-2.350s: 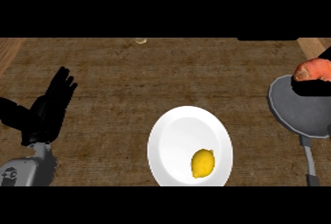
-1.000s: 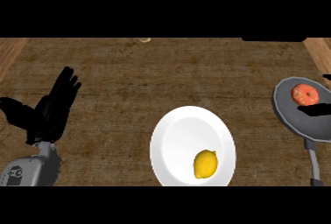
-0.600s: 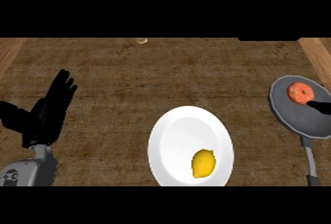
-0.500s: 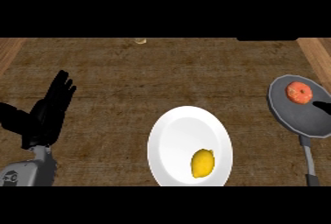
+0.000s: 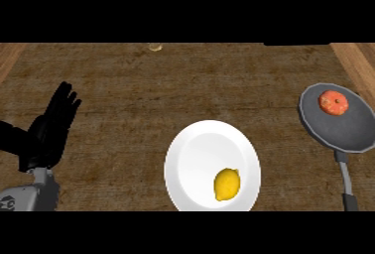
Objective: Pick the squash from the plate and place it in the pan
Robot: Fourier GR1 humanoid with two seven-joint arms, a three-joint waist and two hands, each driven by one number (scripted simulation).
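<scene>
The orange-red squash (image 5: pixel 334 103) lies inside the dark pan (image 5: pixel 351 133) at right, so the task looks finished; a yellow fruit (image 5: pixel 227 184) sits on the white plate (image 5: pixel 209 151), and the left robot hand (image 5: pixel 45 138) rests open at left.

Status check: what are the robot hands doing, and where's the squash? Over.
Left robot hand open, resting at left edge; right one out of view. Orange squash lies in the pan. Lemon sits on the plate, nothing blocking.
</scene>
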